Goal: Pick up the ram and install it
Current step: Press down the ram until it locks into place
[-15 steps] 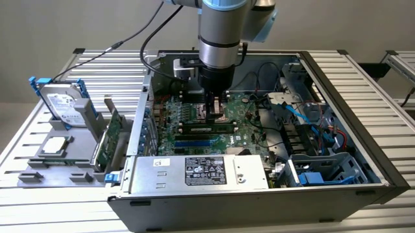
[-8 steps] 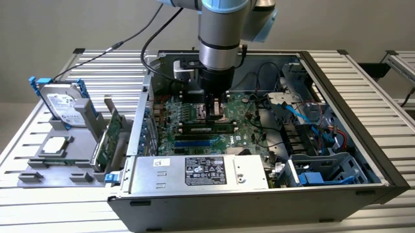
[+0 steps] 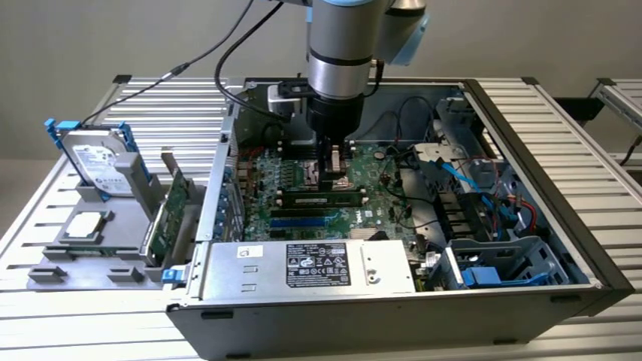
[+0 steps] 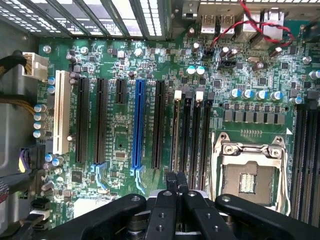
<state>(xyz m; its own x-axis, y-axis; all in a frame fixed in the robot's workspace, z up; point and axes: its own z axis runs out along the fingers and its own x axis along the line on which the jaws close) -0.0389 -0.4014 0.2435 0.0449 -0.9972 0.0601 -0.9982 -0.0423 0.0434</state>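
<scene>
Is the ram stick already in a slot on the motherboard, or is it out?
In: the ram stands on edge in a slot on the motherboard, below the shut gripper.

This is a robotics lab or test bench for computer assembly. An open PC case (image 3: 401, 226) lies on its side on a table (image 3: 150, 101) of ribbed aluminium profiles that fills the frame, with a second such table at the upper right edge. An industrial arm (image 3: 346, 53) with cables comes down from the top centre. At the left, grey fixtures (image 3: 90, 252) hold a hard drive (image 3: 98, 159) and an expansion card (image 3: 176, 203) upright. The wall behind is plain beige.
</scene>
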